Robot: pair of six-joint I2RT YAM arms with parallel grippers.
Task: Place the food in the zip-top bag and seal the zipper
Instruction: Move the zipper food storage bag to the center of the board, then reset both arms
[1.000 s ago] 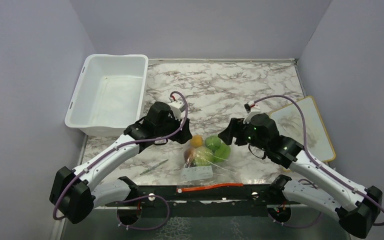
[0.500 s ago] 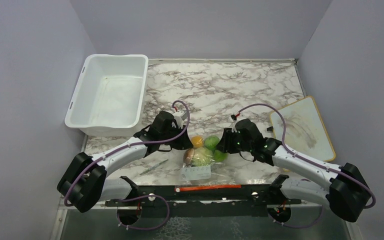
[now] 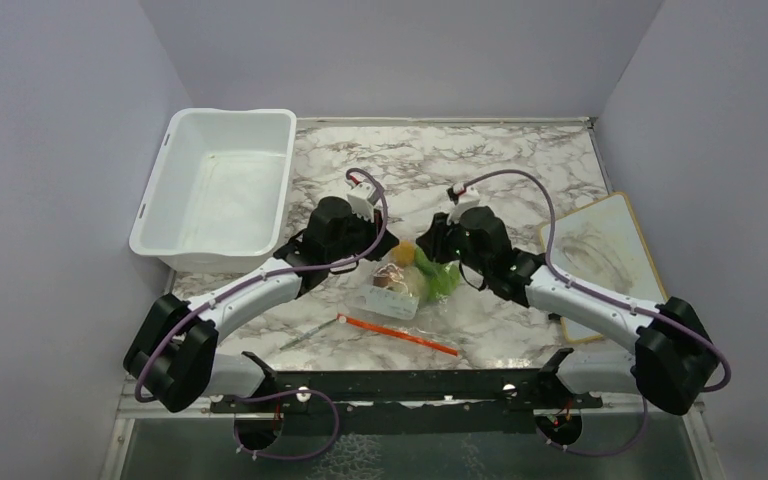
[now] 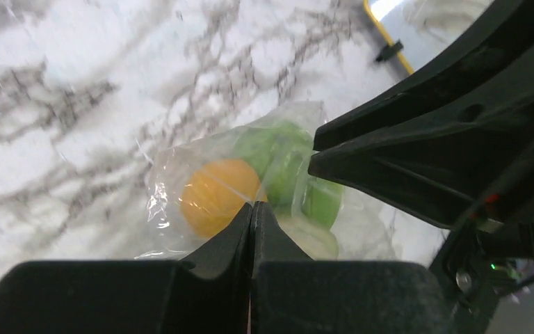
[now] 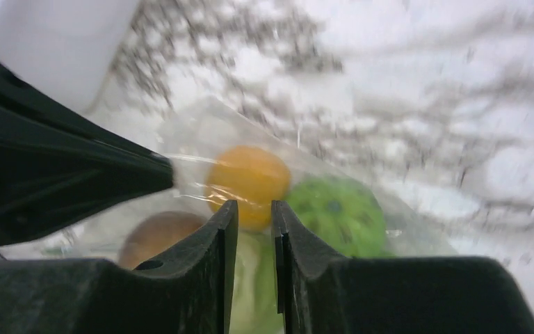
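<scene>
The zip-top bag (image 3: 388,303) lies in the middle of the table with the food (image 3: 412,279) inside it. Its orange-red zipper (image 3: 398,335) trails toward the near edge. My left gripper (image 3: 388,256) is shut on the film at the bag's far end, next to the orange piece (image 4: 215,195) and the green fruits (image 4: 278,160). From the other side my right gripper (image 3: 426,252) meets the same end. Its jaws stand a narrow gap apart on the film (image 5: 201,132), between the orange piece (image 5: 249,177), a green fruit (image 5: 334,212) and a brown piece (image 5: 160,233).
A white tub (image 3: 215,185) stands at the back left. A framed board (image 3: 610,250) lies at the right edge under the right arm. A thin grey stick (image 3: 308,333) lies left of the zipper. The two grippers are almost touching over the bag.
Both grippers moved at the bag's far end; the left one closed and the right one's gap narrowed. The bag has slid away from the near edge and turned, and its zipper now lies slanted on the table.
</scene>
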